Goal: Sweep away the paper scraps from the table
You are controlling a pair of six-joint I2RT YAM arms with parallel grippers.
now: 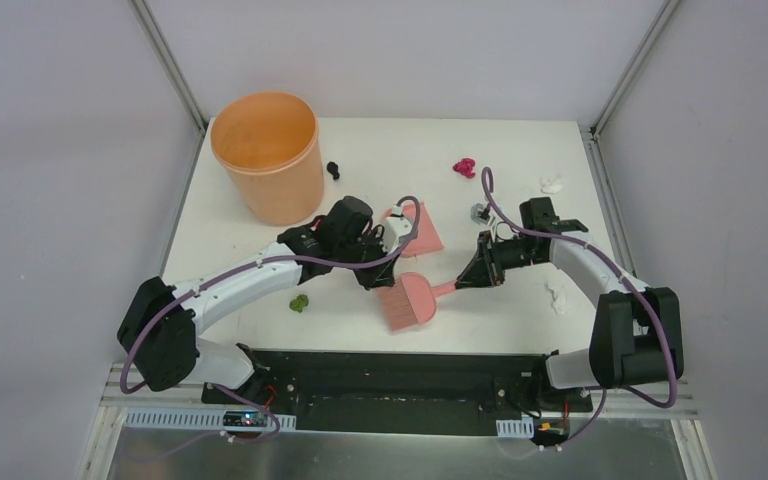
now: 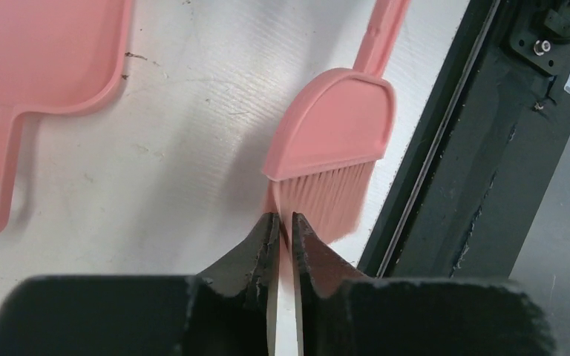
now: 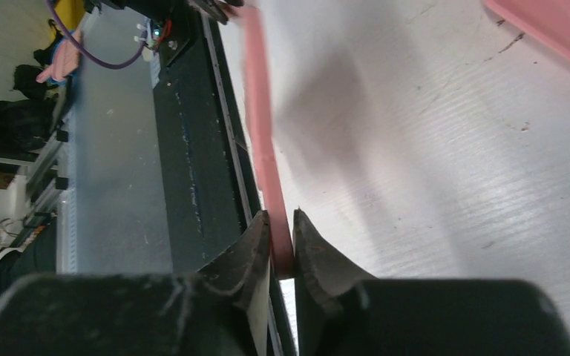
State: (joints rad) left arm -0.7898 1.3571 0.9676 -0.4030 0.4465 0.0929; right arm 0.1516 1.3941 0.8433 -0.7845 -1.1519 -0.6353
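Findings: the paper scraps are lying scattered and well apart on the table [image 1: 400, 150]. A black scrap [image 1: 333, 169] is sitting near the far edge, towards the left. A magenta scrap [image 1: 465, 167] is lying near the far edge, right of centre. One white scrap [image 1: 552, 184] is resting towards the far right corner. A second white scrap [image 1: 558, 296] is lying beside the right edge, closer to the near side. An olive-green scrap [image 1: 300, 302] is sitting near the near edge, left of centre.

The brush [image 1: 408, 303] is held up above the table near the middle of the near edge, its bristles pointing left and its handle running to the right. The right gripper [image 1: 460, 283] is clamping that handle; the right wrist view is showing the pink handle [image 3: 261, 133] pinched between the fingers of the right gripper [image 3: 282, 248].

The left gripper [image 1: 378, 278] is sitting just beside the bristle end. In the left wrist view, the left gripper [image 2: 282, 222] is showing its fingers drawn almost together with the edge of the brush's pink bristles in the narrow gap. Whether the tips are touching the bristles of the brush [image 2: 334, 126] cannot be told.

The dustpan [image 1: 418, 230] is lying flat just beyond the brush, towards the table's centre. An orange bucket [image 1: 270, 160] is standing upright at the far left corner.
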